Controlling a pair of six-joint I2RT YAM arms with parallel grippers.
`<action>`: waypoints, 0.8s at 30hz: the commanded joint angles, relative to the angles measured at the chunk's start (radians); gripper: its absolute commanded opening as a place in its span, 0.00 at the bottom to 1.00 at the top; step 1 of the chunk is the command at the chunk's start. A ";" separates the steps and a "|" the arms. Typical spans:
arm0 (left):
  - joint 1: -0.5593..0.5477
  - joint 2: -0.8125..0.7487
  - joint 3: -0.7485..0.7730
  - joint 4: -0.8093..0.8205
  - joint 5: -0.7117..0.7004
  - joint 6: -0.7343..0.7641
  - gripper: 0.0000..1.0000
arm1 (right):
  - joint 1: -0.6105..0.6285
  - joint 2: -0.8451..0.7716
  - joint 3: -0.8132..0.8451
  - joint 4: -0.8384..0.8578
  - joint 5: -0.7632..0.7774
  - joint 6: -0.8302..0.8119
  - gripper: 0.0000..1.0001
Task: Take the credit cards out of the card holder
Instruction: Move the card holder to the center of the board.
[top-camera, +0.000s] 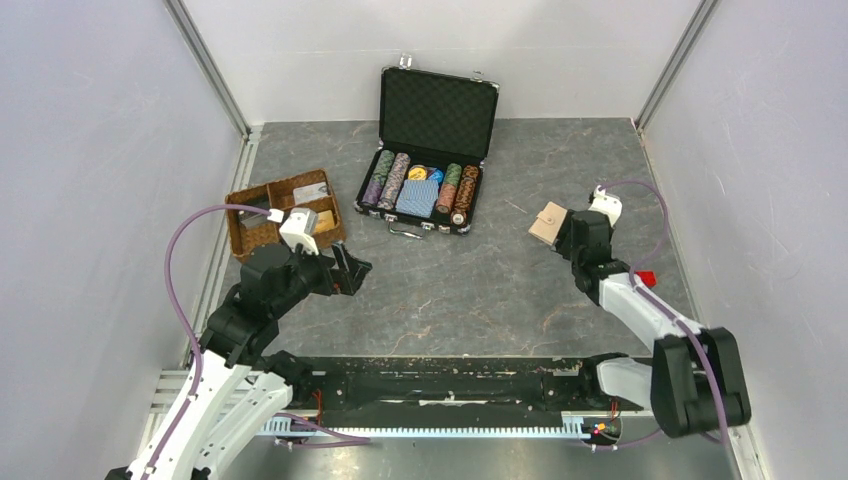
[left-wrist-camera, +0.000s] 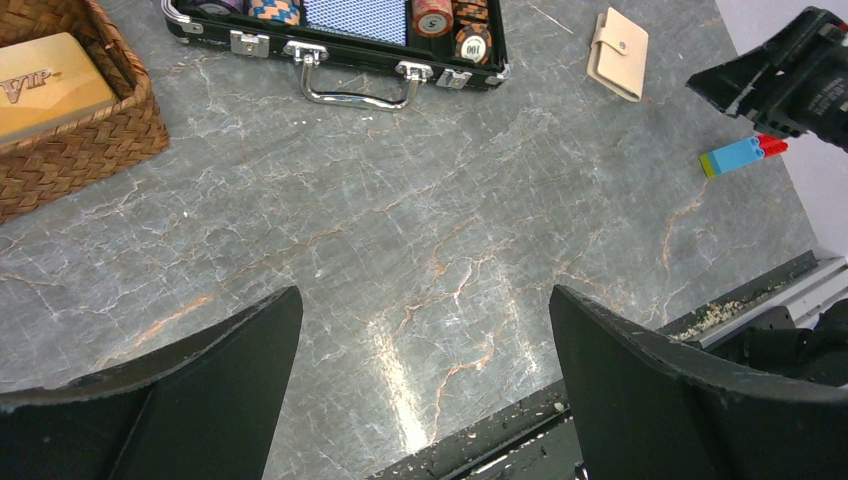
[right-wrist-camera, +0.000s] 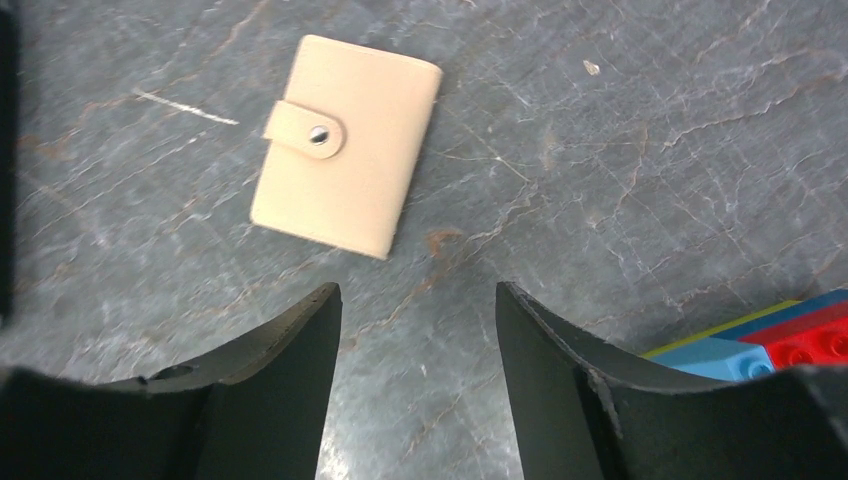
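Right pincer (right-wrist-camera: 418, 300) hangs part open and empty just beside the card holder (right-wrist-camera: 346, 143), toward the table's (top-camera: 480, 290) right edge. Left pincer (left-wrist-camera: 425, 330) is wide open, empty. Risk: the holder lies flat with its strap snapped, so fingers may skid it away. Count: one holder, zero credit cards showing.

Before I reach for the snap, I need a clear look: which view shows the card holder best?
Right wrist: the card holder lies closed, large, unobstructed, strap snapped. Left wrist shows it small near the top edge; top external, tiny and distant.
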 joint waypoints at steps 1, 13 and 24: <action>-0.003 0.006 0.000 0.009 0.033 -0.039 1.00 | -0.073 0.097 0.016 0.149 -0.187 0.060 0.55; -0.003 0.003 -0.001 0.010 0.035 -0.040 1.00 | -0.164 0.274 0.003 0.297 -0.367 0.154 0.54; -0.002 -0.004 -0.001 0.009 0.026 -0.042 1.00 | -0.198 0.345 -0.013 0.307 -0.333 0.196 0.47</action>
